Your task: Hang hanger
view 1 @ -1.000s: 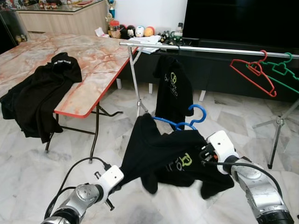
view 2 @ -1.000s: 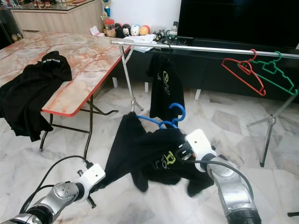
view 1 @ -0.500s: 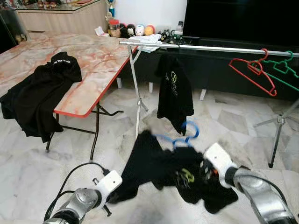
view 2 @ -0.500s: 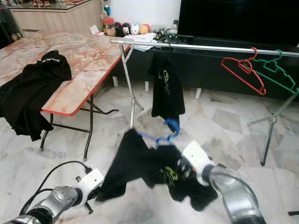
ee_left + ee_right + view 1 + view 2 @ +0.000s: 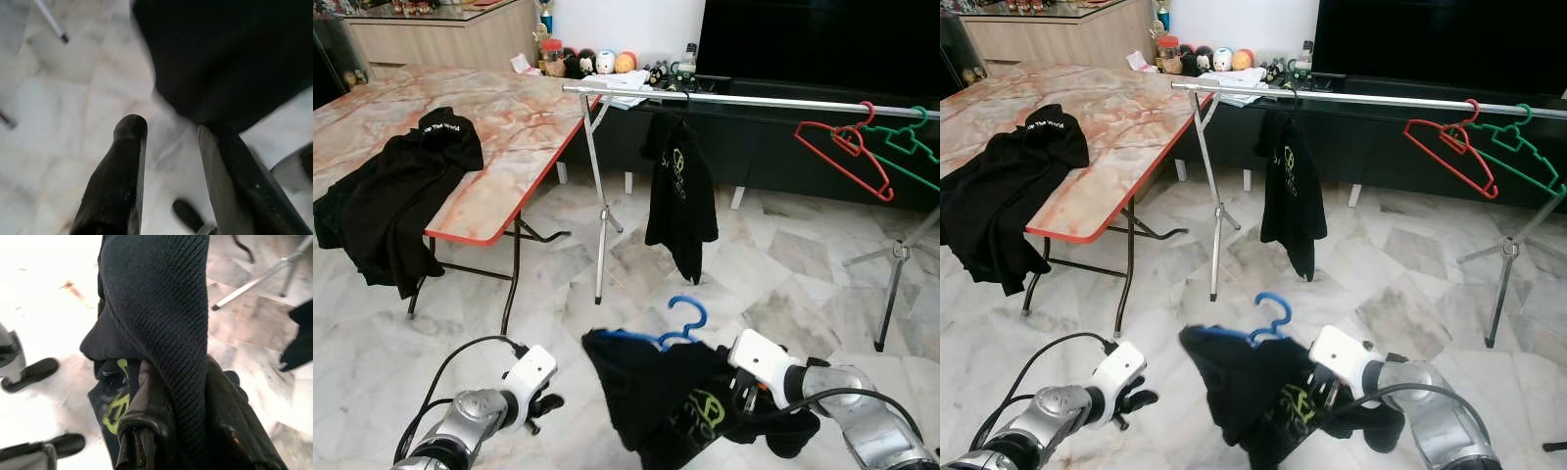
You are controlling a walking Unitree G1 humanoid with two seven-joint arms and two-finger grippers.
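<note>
Right gripper [image 5: 1327, 392] clamped on a black shirt [image 5: 671, 411] draped over a blue hanger [image 5: 680, 323] — low, near the floor, well short of the rail [image 5: 744, 100]. Left gripper [image 5: 543, 403] off to the side, fingers [image 5: 122, 166] apart, holding nothing. Likely trouble: shirt sliding off the hanger, since the grip sits on cloth; hook missing the rail or snagging the hung shirt [image 5: 680, 191]. No containers in sight — just 2 spare hangers [image 5: 862, 147].
</note>
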